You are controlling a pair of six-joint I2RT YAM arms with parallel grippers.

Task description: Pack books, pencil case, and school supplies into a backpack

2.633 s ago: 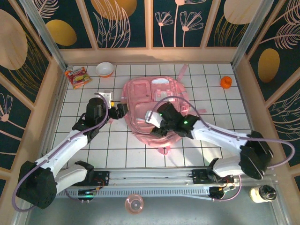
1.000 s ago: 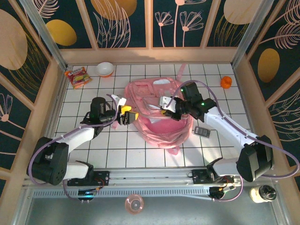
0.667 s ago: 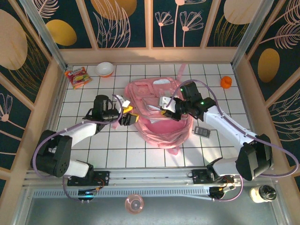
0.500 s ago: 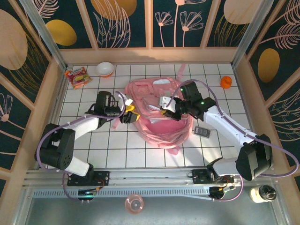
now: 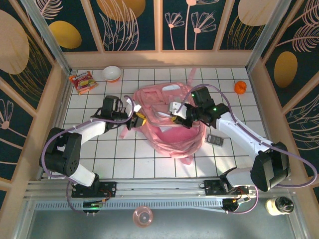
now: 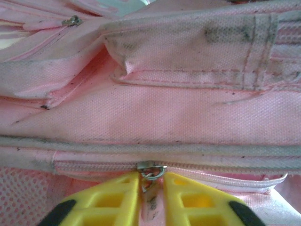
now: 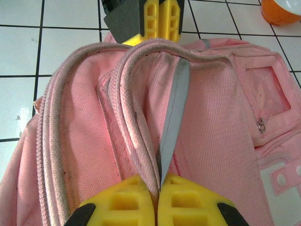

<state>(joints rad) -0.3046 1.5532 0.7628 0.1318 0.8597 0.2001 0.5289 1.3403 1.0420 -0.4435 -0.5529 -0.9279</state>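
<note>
The pink backpack (image 5: 174, 124) lies in the middle of the tiled table. At its left side, my left gripper (image 5: 138, 119) is closing around the small metal zip pull (image 6: 151, 175); in the left wrist view the yellow fingers (image 6: 117, 200) stand either side of the pull just below the zip line. My right gripper (image 5: 175, 117) sits over the bag's middle, shut on a raised fold of the backpack's piped rim and grey strip (image 7: 171, 117). In the right wrist view the left gripper (image 7: 158, 16) shows beyond that fold. A dark grey calculator-like gadget (image 5: 214, 139) lies right of the bag. The books and the pencil case are out of view.
A snack packet (image 5: 82, 81) and a small bowl (image 5: 111, 73) sit at the back left, and an orange object (image 5: 240, 87) at the back right. Wooden walls ring the table. A pink cup (image 5: 142, 216) and a jar (image 5: 281, 204) stand in front of the rail.
My left gripper moved in to the backpack's left side and began closing its jaws around the zip pull. The right gripper closed on the raised fold.
</note>
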